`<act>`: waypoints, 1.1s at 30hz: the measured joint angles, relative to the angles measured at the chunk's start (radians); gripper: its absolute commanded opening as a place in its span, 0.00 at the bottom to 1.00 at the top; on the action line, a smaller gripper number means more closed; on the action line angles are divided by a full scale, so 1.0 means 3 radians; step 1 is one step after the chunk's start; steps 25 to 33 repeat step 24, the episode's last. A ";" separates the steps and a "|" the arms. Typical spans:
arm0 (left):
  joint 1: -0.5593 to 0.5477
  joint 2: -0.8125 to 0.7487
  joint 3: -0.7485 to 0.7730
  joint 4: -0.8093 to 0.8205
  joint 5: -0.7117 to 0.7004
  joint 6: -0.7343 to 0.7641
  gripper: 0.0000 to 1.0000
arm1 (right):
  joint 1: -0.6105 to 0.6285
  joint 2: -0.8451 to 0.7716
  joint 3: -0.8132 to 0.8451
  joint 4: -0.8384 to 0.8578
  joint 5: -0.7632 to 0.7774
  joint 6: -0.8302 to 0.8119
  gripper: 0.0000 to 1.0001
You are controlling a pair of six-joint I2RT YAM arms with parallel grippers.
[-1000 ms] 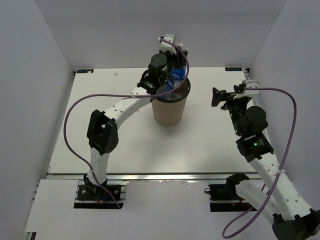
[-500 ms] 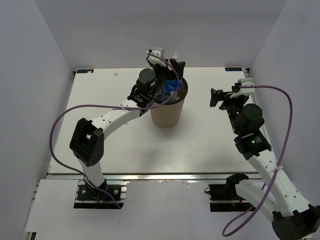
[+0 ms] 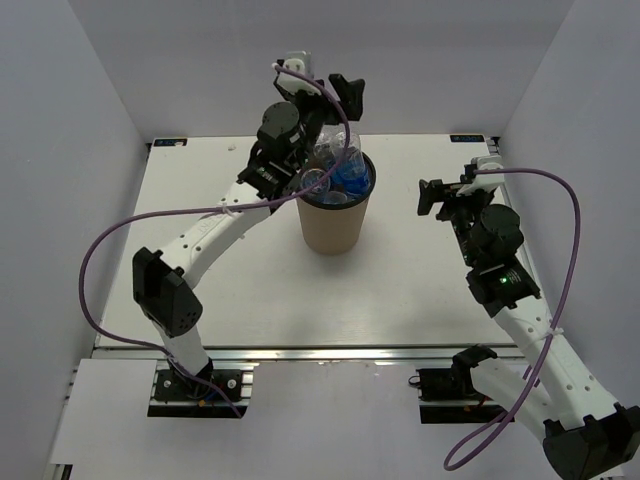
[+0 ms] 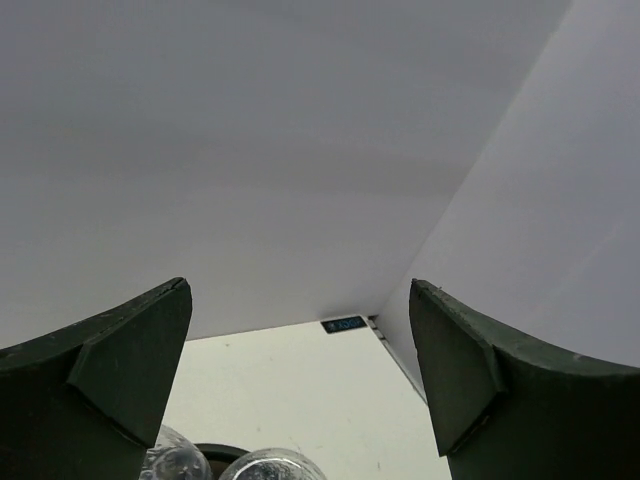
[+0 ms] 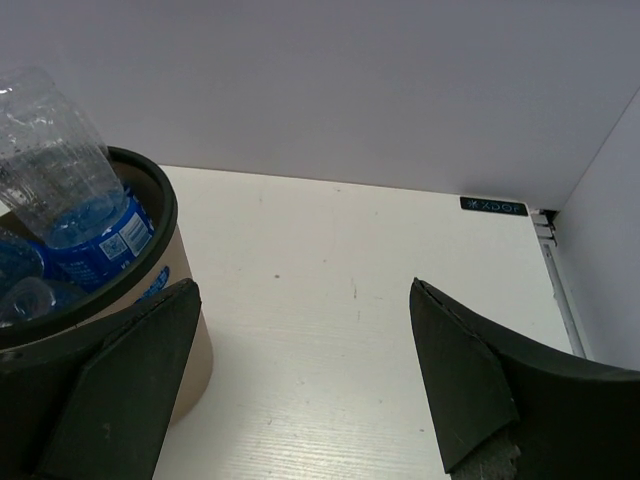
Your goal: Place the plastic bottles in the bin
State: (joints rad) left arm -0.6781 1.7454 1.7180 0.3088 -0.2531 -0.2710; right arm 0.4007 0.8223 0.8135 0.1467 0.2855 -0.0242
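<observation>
The brown bin (image 3: 335, 228) with a black rim stands at the table's middle back. Clear plastic bottles (image 3: 338, 170) with blue labels stick out of its top, bases up. Above and just behind the rim hangs my left gripper (image 3: 325, 88), open and holding nothing. Its wrist view shows the left gripper (image 4: 300, 385) with wide-apart jaws and two bottle bases (image 4: 270, 466) at the bottom edge. Right of the bin, my right gripper (image 3: 446, 192) is open and empty. In the right wrist view the right gripper (image 5: 305, 385) faces bare table, with the bin (image 5: 190, 340) and a bottle (image 5: 60, 160) at the left.
White walls close in the table on the left, back and right. A small dark label (image 5: 493, 206) marks the back right corner. Purple cables (image 3: 130, 225) loop off both arms. The metal rail (image 3: 330, 352) runs along the near edge.
My left gripper has opened and lifted up and back from inside the bin's mouth, leaving a bottle in the bin. The right arm has barely moved.
</observation>
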 measured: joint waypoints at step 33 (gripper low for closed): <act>0.1862 -0.1921 -0.2930 -0.2199 -0.0175 -0.1804 0.98 | -0.0036 -0.0057 -0.0706 -0.0403 -0.0179 0.1213 0.90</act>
